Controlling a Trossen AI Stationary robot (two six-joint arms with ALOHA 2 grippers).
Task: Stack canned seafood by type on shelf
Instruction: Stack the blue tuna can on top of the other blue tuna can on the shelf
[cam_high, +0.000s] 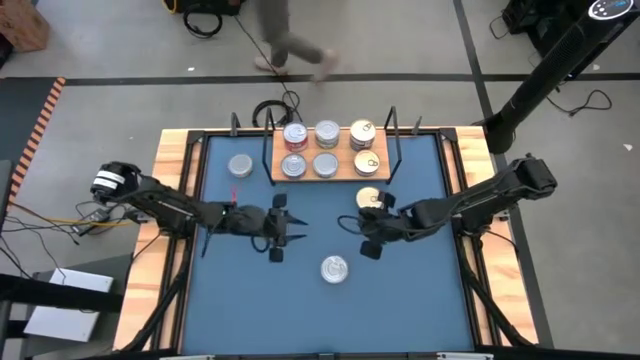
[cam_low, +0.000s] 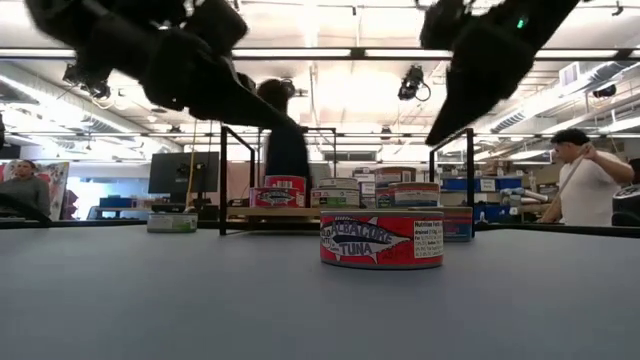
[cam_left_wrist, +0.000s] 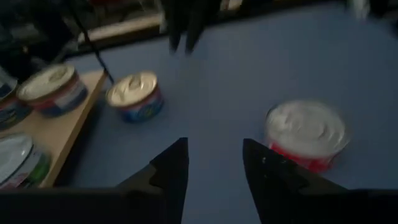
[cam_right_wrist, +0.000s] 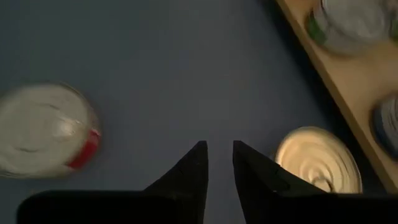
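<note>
The red-sided tin (cam_high: 335, 269) sits alone on the bench, between both arms; the right tool (cam_high: 366, 236), fingers slightly apart and empty, is nearer than the left tool (cam_high: 283, 228), also apart.

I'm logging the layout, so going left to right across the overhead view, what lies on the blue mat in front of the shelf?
Left gripper → red-sided tin → right gripper, with a gold-topped tin just behind it.
</note>
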